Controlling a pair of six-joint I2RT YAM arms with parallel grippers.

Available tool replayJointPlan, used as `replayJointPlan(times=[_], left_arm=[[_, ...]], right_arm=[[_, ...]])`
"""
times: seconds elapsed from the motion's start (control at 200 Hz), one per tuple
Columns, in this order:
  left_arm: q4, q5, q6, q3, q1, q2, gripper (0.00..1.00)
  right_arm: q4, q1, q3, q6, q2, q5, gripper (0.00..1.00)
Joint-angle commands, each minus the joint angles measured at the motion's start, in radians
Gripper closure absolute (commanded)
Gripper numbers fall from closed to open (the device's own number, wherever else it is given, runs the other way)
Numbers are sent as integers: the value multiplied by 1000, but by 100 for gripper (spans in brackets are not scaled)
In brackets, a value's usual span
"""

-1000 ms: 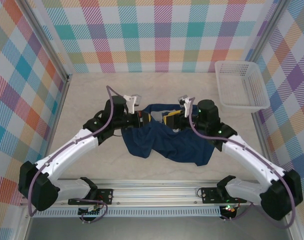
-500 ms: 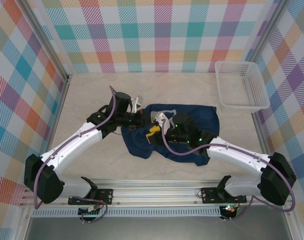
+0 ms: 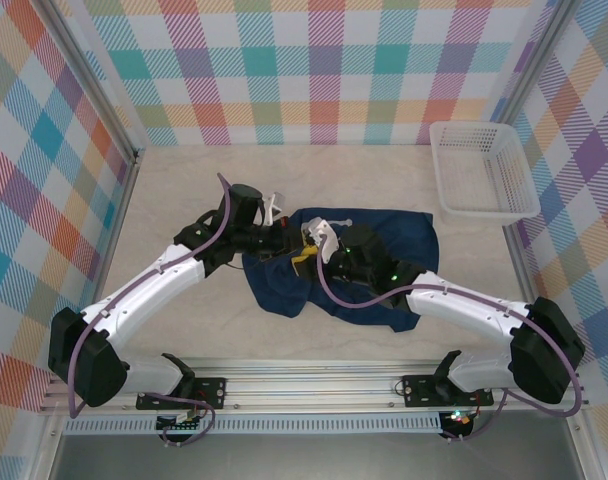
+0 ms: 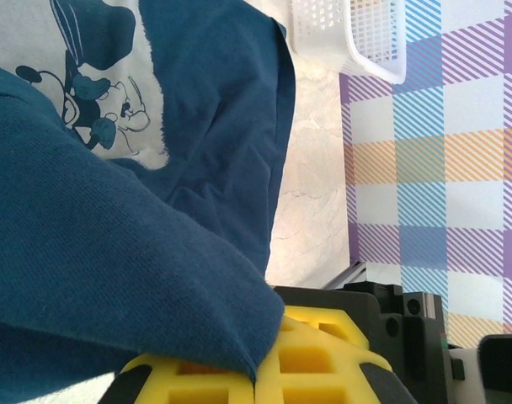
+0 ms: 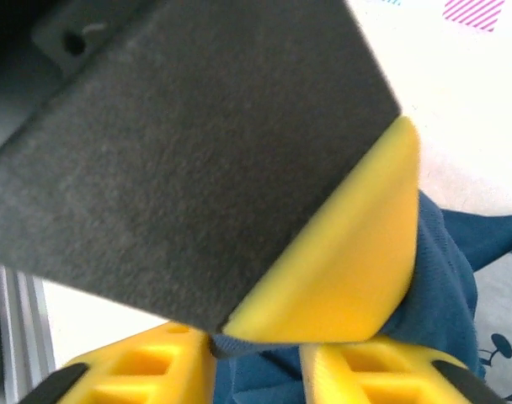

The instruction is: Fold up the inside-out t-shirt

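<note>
The inside-out t-shirt [image 3: 394, 235] is dark navy and lies crumpled mid-table, with one flap spread to the right. My left gripper [image 3: 289, 238] is at its left edge. In the left wrist view it [image 4: 260, 370] is shut on a thick fold of the t-shirt [image 4: 113, 278], and a pale cartoon print [image 4: 96, 93] shows beyond. My right gripper [image 3: 306, 255] sits close beside the left one. Its yellow fingers [image 5: 256, 362] stand a little apart with a navy edge of the t-shirt [image 5: 441, 286] between them. The left gripper's finger [image 5: 340, 252] looms just above.
A white mesh basket [image 3: 482, 170] stands at the back right, also in the left wrist view [image 4: 349, 34]. Checked walls close in the table on three sides. Bare beige tabletop [image 3: 184, 180] lies left of and behind the shirt.
The right arm swung left across the shirt to meet the left gripper, and its jaws narrowed. The shirt's right side still lies spread on the table. The left gripper stayed shut.
</note>
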Motion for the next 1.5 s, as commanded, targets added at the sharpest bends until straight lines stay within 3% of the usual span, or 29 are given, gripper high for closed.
replayJointPlan(times=[0.0,0.145,0.34,0.515,0.665,0.815,1.0,1.205,1.495], left_arm=[[20,9,-16,4,3,8,100],[19,-16,-11,3,4,7,100],[25,-42,-1,4,14,7,100],[28,-55,23,8,32,-4,93],[24,-59,37,5,44,-9,80],[11,-73,60,-5,67,-34,74],[9,-105,165,-62,88,-128,62],[241,-42,237,-273,67,-188,62],[346,-70,318,-237,-30,-58,61]], right_arm=[[78,5,2,29,-11,15,78],[70,5,-24,40,-42,41,100],[16,2,-65,57,-94,56,100],[17,-40,-92,118,-131,-15,100],[41,-87,-100,185,-139,-96,100],[82,-138,-103,257,-137,-177,100],[170,-223,-94,415,-139,-284,100],[245,-310,-54,567,-105,-415,100],[181,-354,49,616,-93,-525,100]])
